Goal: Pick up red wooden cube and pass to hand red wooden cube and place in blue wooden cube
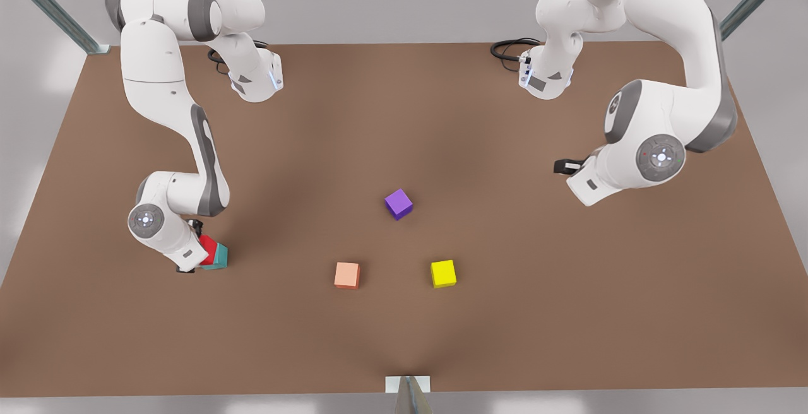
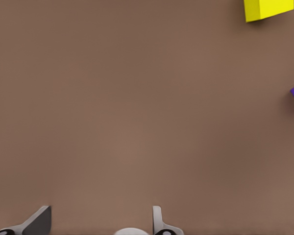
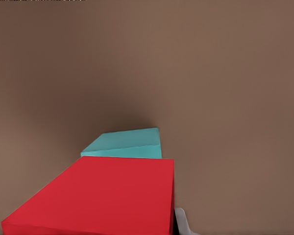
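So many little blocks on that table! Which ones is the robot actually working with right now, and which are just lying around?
Part of the job:
- red wooden cube, held by the right gripper
- blue wooden cube, right beside the red one

Just lying about:
- purple cube
- salmon-orange cube
- yellow cube
- left gripper, open, waiting over bare table

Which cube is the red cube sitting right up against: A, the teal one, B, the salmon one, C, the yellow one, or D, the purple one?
A: in the front view the red wooden cube, at the right gripper, overlaps the blue wooden cube; the other cubes lie apart.
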Controlling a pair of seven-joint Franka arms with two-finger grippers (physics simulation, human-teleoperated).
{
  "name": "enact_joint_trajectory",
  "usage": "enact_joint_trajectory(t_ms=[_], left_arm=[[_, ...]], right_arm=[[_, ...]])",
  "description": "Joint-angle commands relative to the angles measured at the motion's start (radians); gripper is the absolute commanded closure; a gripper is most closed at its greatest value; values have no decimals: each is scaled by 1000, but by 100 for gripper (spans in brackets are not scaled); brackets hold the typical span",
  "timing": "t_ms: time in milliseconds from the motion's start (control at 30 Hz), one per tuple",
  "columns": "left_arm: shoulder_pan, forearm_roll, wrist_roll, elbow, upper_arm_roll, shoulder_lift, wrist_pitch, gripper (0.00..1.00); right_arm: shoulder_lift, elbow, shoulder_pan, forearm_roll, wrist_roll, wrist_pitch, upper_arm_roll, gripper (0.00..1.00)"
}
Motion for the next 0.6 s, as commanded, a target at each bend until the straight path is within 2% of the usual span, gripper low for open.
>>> enact_joint_trajectory(t_ms=[0, 33, 67, 567], left_arm=[[0, 1, -51, 1, -1, 0, -6, 0], [0, 1, -51, 1, -1, 0, -6, 0], [1, 1, -51, 1, -1, 0, -6, 0], [7, 0, -48, 2, 1, 7, -6, 0]], right_arm=[[0, -3, 0, 9, 120, 21, 1, 51], [0, -1, 0, 15, 120, 21, 1, 14], [3, -1, 0, 21, 120, 21, -1, 0], [0, -23, -3, 29, 114, 4, 7, 0]])
